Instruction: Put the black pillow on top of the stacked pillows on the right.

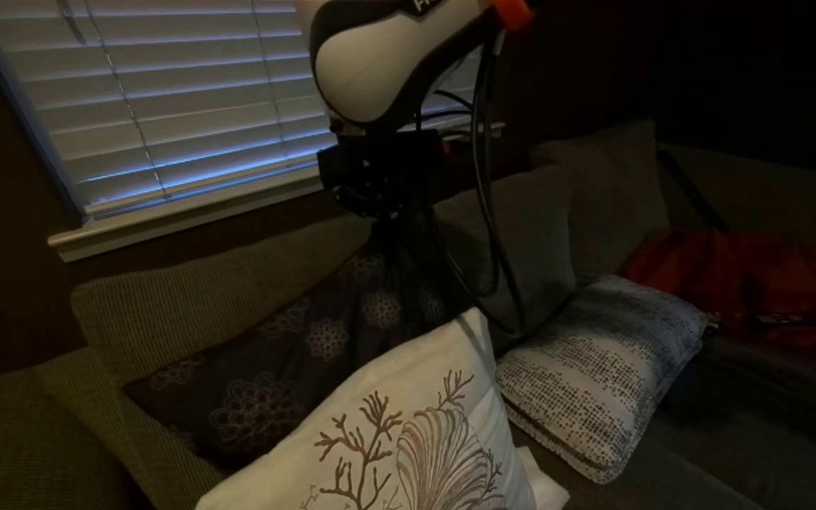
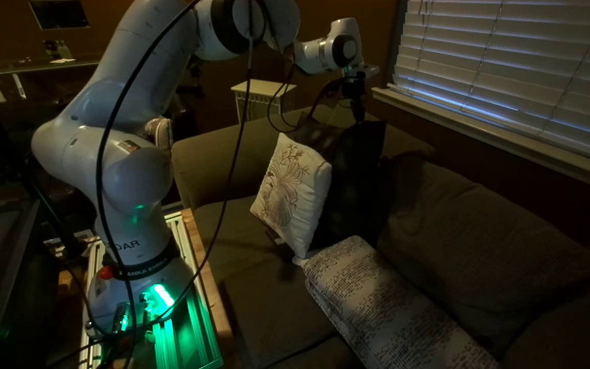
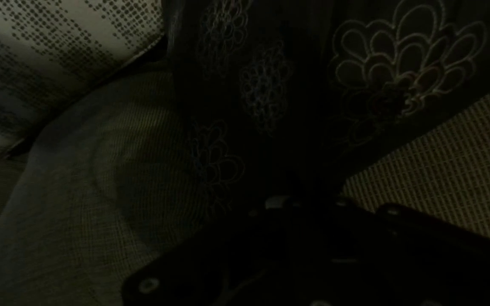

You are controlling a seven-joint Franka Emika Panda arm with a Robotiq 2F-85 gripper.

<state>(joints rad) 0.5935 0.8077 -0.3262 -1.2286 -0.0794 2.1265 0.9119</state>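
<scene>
The black pillow (image 1: 259, 404) leans against the sofa back, its pale flower pattern showing. It also shows in an exterior view (image 2: 356, 179) and in the wrist view (image 3: 262, 85). My gripper (image 1: 397, 230) points down at the pillow's top corner. The fabric gathers up into the jaws, so the gripper looks shut on that corner. The fingertips (image 3: 309, 197) are very dark in the wrist view. The stacked pillows (image 1: 599, 368), pale with dark dotted bands, lie flat on the seat to the right of the black pillow. They also show in an exterior view (image 2: 377, 302) and in the wrist view (image 3: 58, 42).
A white branch-embroidered cushion (image 1: 394, 439) stands in front of the black pillow, partly covering it; it also shows in an exterior view (image 2: 290, 189). Olive back cushions (image 2: 479, 230) line the sofa. Red cloth (image 1: 734, 276) lies beyond the stack. A window sill (image 1: 195, 212) is behind. Cables (image 1: 493, 234) hang from the arm.
</scene>
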